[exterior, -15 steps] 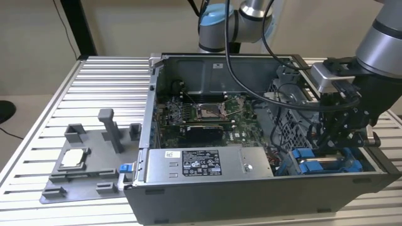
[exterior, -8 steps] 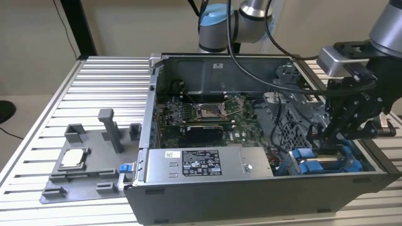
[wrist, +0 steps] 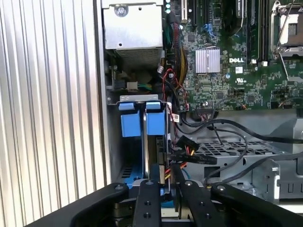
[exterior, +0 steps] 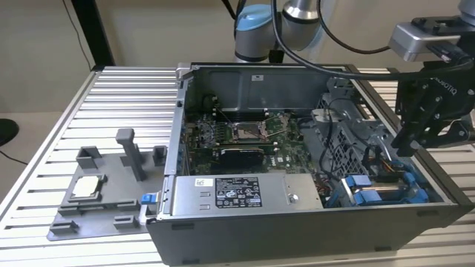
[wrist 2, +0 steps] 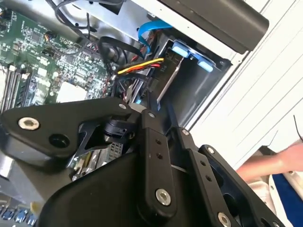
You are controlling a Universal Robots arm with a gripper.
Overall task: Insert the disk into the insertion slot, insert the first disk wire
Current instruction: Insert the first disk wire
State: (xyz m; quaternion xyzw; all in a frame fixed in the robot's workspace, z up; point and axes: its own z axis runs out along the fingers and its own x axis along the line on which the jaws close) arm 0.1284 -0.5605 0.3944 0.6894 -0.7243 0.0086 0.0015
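The disk (wrist: 145, 151) stands on edge in the insertion slot (wrist: 130, 124), its blue bracket tabs showing at the cage mouth. In the second wrist view the disk (wrist 2: 171, 78) sits in the same bay, with its blue bracket (wrist 2: 189, 51) at the case wall. A black connector on yellow, red and black wires (wrist: 188, 152) (wrist 2: 142, 66) lies beside the disk's end. My gripper (wrist: 170, 183) (wrist 2: 144, 109) hangs right over that end, its fingers empty. In the exterior view my gripper (exterior: 406, 149) hovers above the drive cage (exterior: 382, 192).
The open computer case (exterior: 297, 245) rests on a slatted metal table (exterior: 119, 100). The grey power-supply box (exterior: 245, 192) and the motherboard (exterior: 245, 133) fill its middle. A grey fixture (exterior: 104, 183) lies at the exterior view's left. A person's arm (wrist 2: 279, 161) is beside the case.
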